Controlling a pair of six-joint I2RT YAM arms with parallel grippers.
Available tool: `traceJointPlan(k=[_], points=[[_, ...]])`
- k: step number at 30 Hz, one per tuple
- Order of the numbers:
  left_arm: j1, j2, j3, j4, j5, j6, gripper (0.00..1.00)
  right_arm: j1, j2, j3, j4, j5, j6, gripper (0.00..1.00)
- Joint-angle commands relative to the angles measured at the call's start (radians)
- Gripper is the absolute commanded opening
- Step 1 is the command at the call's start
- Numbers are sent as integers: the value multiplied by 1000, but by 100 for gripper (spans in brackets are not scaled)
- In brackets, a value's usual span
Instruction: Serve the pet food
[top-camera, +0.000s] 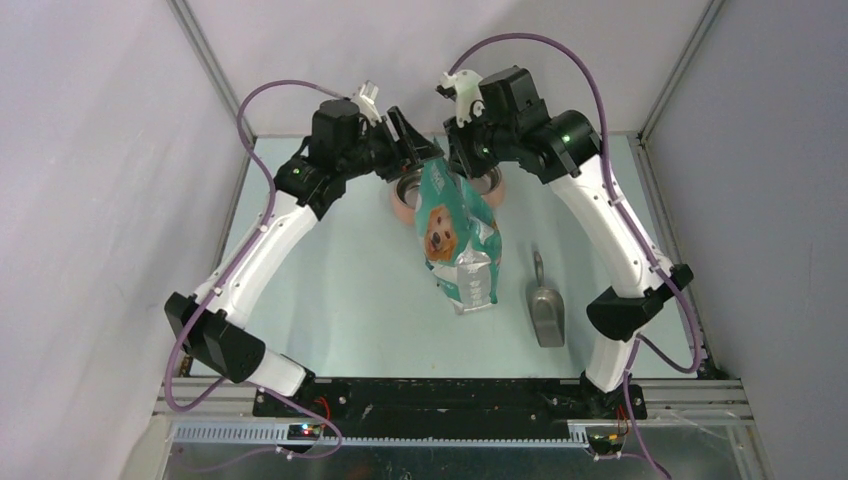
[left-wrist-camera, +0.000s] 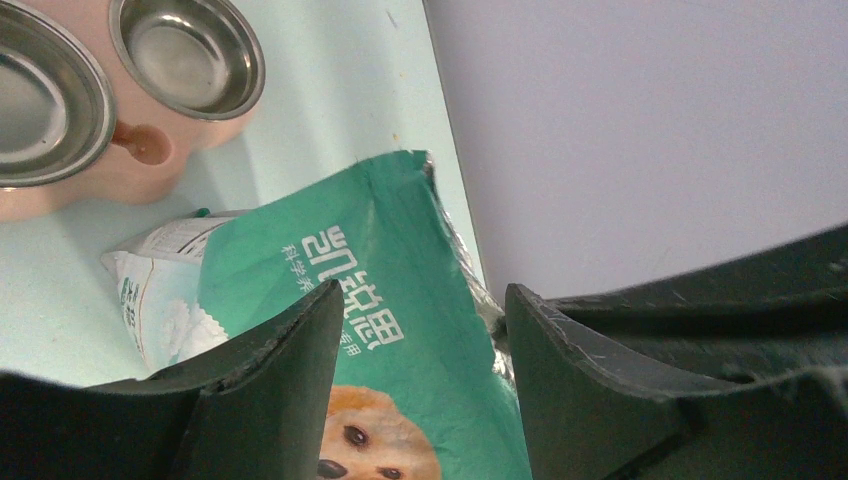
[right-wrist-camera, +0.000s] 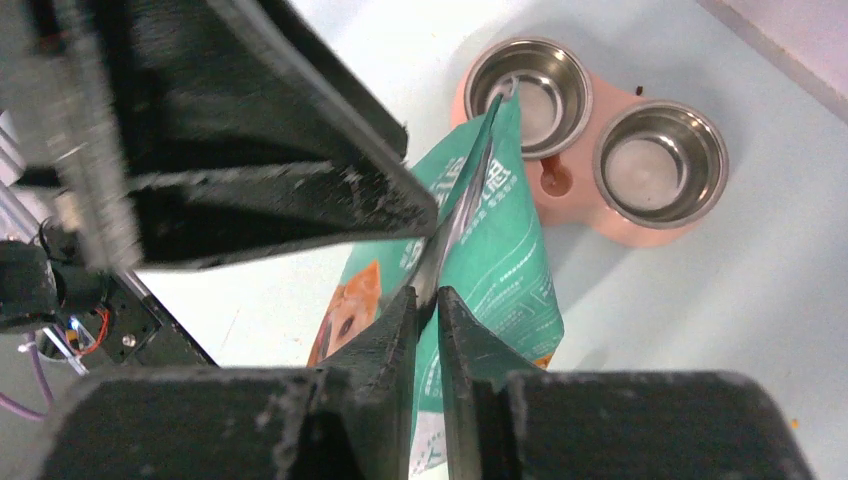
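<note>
We are holding the bag (top-camera: 460, 245) upright, right fingers (right-wrist-camera: 385, 335) pinching its top edge, left fingers (left-wrist-camera: 290, 365) hovering spread beside it, likely to open it; the pet food is presumably lying unseen inside.

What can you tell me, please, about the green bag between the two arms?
The bag is glossy teal-green foil with a printed golden dog, white lettering and a pale side panel. Its open top, showing silvery lining, is raised near the bowls. The right pincer pinches its top edge; the left pincer is open beside it.
</note>
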Motion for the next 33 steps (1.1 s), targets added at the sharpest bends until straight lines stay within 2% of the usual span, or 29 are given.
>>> traceJointPlan(k=[1, 2, 11, 15, 26, 33], points=[[-7, -33, -20, 57, 9, -30, 66, 22, -89, -24, -23, -15, -20, 19], [-7, -33, -21, 59, 11, -31, 66, 24, -93, -29, -26, -24, -22, 22], [-15, -48, -40, 55, 20, -32, 60, 43, -83, -42, -34, -65, -6, 25], [-15, -63, -52, 47, 18, -32, 59, 44, -68, -37, -23, 2, -1, 33], [-15, -75, -79, 57, 26, -29, 57, -2, -31, 9, 9, 18, 30, 30], [-15, -82, -90, 62, 35, -32, 55, -9, 3, 24, 6, -66, 64, 30]])
